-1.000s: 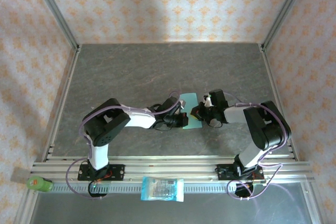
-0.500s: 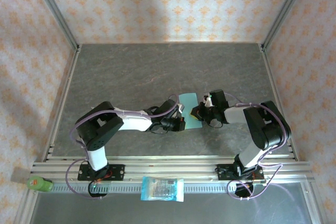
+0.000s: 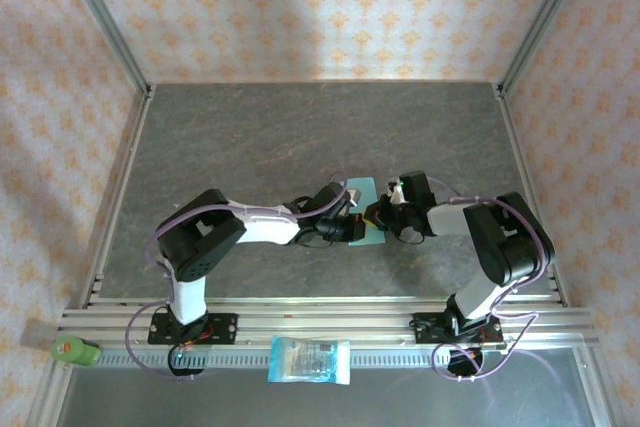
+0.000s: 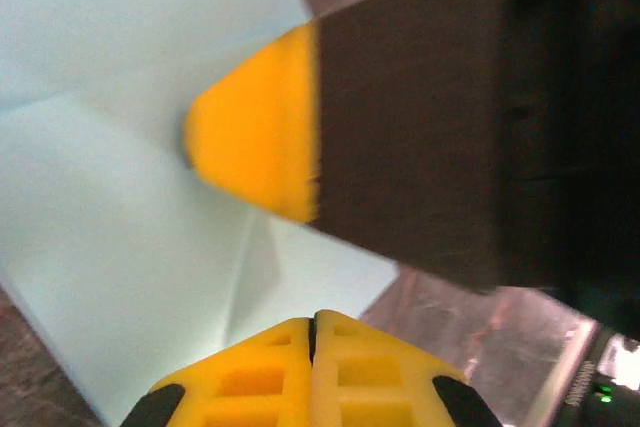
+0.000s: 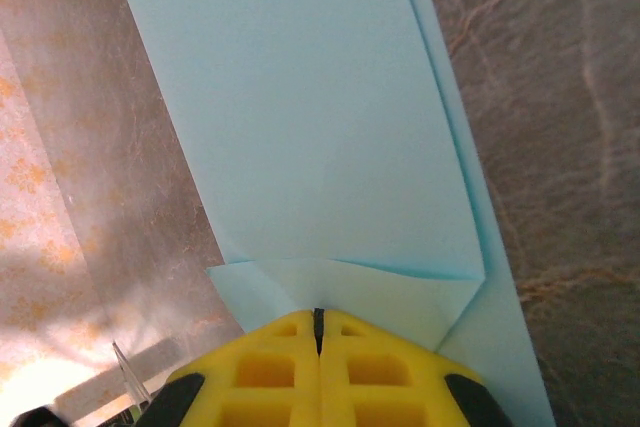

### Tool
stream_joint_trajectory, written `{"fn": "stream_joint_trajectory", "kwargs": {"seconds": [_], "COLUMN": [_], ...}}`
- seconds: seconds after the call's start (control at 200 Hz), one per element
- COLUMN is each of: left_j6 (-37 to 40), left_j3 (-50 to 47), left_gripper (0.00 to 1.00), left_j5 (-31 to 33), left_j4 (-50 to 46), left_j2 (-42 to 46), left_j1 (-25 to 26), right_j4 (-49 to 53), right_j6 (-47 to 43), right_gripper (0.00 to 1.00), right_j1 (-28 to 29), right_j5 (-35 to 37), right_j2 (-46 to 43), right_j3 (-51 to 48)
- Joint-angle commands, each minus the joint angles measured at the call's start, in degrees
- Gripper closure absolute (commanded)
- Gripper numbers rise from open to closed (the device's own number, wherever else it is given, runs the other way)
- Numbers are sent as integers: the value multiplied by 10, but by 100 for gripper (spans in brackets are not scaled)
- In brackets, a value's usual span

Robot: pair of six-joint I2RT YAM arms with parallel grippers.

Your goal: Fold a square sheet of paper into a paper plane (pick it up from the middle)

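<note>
top external: i see the creased square sheet of paper [image 3: 361, 189] lying mid-table between my arms. left gripper [image 4: 314, 327] and right gripper [image 5: 319, 327] are both clenched, tips over the paper.

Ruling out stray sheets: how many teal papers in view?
1. The folded teal sheet lies mid-table, with the shut left tool and right tool resting on it. Another sheet stacked underneath could be hidden.
</note>
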State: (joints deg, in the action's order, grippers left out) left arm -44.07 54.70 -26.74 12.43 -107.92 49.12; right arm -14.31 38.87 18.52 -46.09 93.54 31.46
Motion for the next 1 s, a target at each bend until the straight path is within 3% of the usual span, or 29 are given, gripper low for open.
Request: {"fn": "stream_joint_trajectory", "kwargs": {"seconds": [0.0, 0.225, 0.515, 0.691, 0.991], "left_j6": [-1, 25, 50, 10, 15], "left_j3": [-13, -70, -86, -106, -9], "left_gripper": [100, 100, 100, 100, 100], "left_j5": [-5, -42, -15, -10, -10], "left_j4": [-12, -33, -87, 20, 18], "left_j2": [-12, 20, 61, 133, 20], "left_j1": [-2, -1, 0, -3, -18], "right_j4": [46, 50, 49, 37, 34], "right_j6": [-6, -9, -8, 2, 5], "right_gripper": [100, 100, 100, 100, 100], "right_j1": [-9, -9, -10, -10, -9], "right_j5": [52, 51, 48, 27, 28], "right_j2": [20, 20, 20, 8, 10], "right_j3": [-16, -15, -15, -14, -16]}}
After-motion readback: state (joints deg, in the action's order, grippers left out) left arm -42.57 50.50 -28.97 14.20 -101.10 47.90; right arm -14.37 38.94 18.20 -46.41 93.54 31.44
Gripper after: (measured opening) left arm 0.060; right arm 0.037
